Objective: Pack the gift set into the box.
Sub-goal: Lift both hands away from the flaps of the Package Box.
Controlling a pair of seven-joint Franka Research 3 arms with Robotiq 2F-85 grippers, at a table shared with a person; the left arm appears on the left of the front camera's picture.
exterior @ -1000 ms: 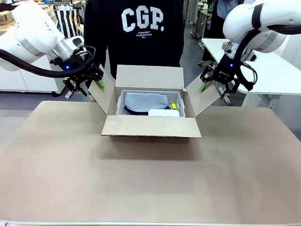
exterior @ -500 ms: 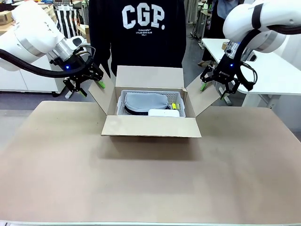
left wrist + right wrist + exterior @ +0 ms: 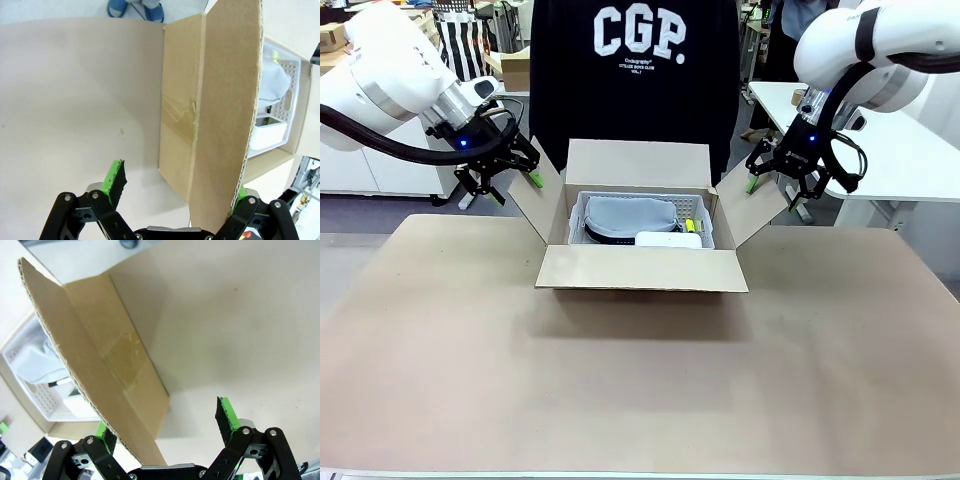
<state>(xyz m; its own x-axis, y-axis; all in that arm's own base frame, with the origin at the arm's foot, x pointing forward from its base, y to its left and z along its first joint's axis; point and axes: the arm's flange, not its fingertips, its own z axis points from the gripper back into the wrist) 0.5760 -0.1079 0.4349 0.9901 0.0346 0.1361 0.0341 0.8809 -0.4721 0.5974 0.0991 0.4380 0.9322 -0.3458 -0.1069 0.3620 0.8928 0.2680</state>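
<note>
Legible text: one item.
You can read "CGP." in large white capitals on the person's black sweatshirt (image 3: 632, 100), beyond the table's (image 3: 640, 400) far edge; the small line beneath is illegible.

Tan worktop (image 3: 640, 400) stretches across the foreground, and at its far edge a person (image 3: 635, 100) stands in a black sweatshirt lettered "CGP." in white. Off to the right there's a white table (image 3: 910, 165). In the left wrist view, blue shoes (image 3: 134, 7) peek past the worktop's edge.

One box (image 3: 640, 270), one gift set (image 3: 625, 215), one person (image 3: 635, 95), and two tools: left tool (image 3: 516, 187), right tool (image 3: 772, 192).
</note>
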